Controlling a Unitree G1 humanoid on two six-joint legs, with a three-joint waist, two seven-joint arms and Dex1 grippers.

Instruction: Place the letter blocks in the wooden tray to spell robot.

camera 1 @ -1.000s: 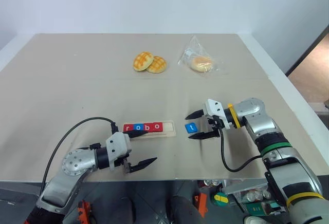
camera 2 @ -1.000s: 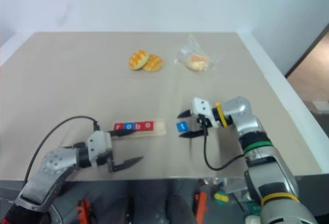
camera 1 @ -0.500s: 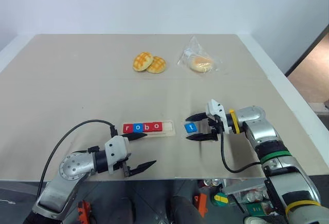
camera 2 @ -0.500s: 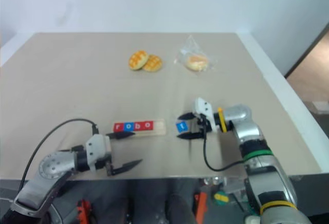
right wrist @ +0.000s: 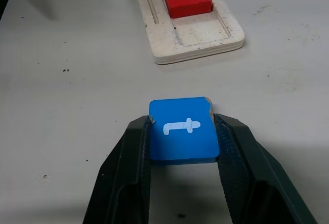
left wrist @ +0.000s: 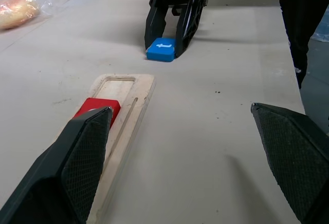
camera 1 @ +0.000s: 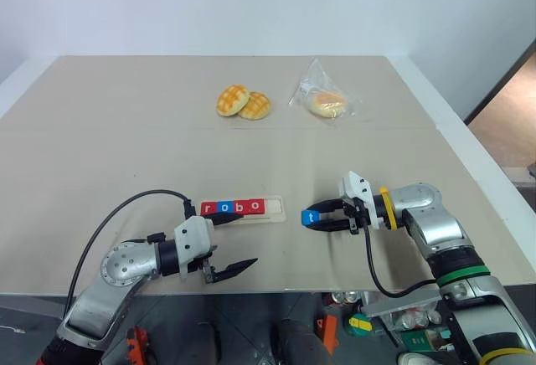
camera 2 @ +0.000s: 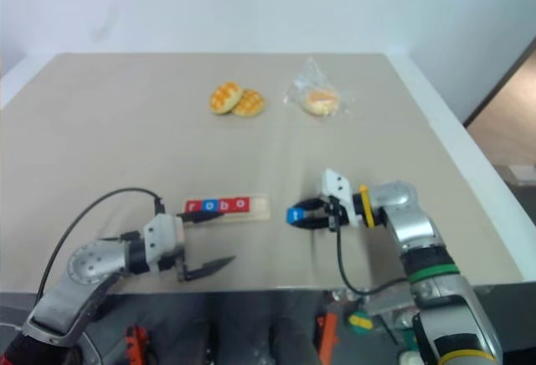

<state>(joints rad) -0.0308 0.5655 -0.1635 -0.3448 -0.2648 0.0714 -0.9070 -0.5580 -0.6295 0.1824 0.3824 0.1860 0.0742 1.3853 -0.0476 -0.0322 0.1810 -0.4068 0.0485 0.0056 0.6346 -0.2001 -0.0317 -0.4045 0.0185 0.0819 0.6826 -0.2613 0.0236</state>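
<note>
Since a second ago the right pincer [camera 1: 316, 217] has closed from wide open around the blue "t" block [right wrist: 182, 130] and now pinches it by two opposite edges, one black finger on each side. The block lies flat on the tabletop [camera 1: 126, 131], letter up, just beside the open right end of the wooden tray [camera 1: 273, 208] but apart from it. In the tray sit four letter blocks [camera 1: 233, 208] in a row, red, blue, red, red, reading r, o, b, o, with the last slot at the right end bare wood. The left pincer [camera 1: 230, 242] is spread wide at the tray's left end: its far finger reaches over the tray's near side, its tip by the third block, its near finger points out over bare tabletop near the front edge. Well behind, two golden waffle-patterned buns [camera 1: 243, 102] lie touching each other, and to their right a clear plastic bag with a pale bun [camera 1: 325, 100] inside.
</note>
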